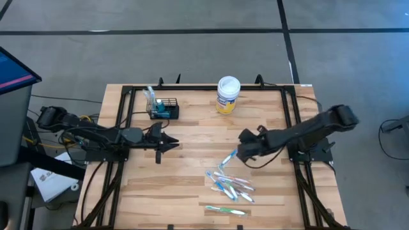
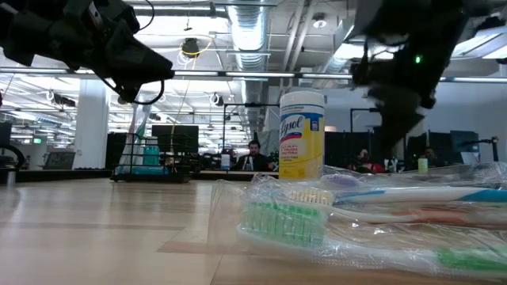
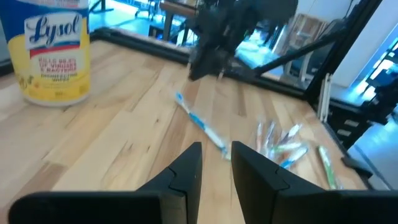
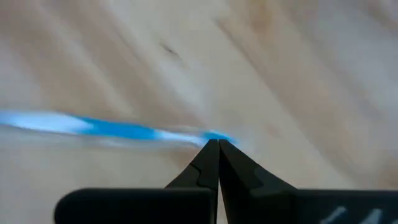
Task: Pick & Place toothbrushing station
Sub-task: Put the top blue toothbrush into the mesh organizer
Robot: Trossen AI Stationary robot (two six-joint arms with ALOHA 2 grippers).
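Right wrist view: I am holding the right pincer shut and empty above a blue toothbrush (image 4: pixel 118 129) on the desk (image 1: pixel 192 128). Next I am opening the right pincer to pick up the toothbrush; the left pincer (image 3: pixel 215 163) hangs part-open, empty.

Right pincer (image 4: pixel 217 144) hovers shut above blue toothbrush (image 4: pixel 118 129) (blurred)

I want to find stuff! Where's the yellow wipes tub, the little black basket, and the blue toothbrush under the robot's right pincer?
Wipes tub (image 1: pixel 228 85): high view, on its white lid.
Black basket (image 1: pixel 163 113): high view, on its wire wall.
Blue toothbrush (image 4: pixel 118 129): right wrist view, on its blue handle.
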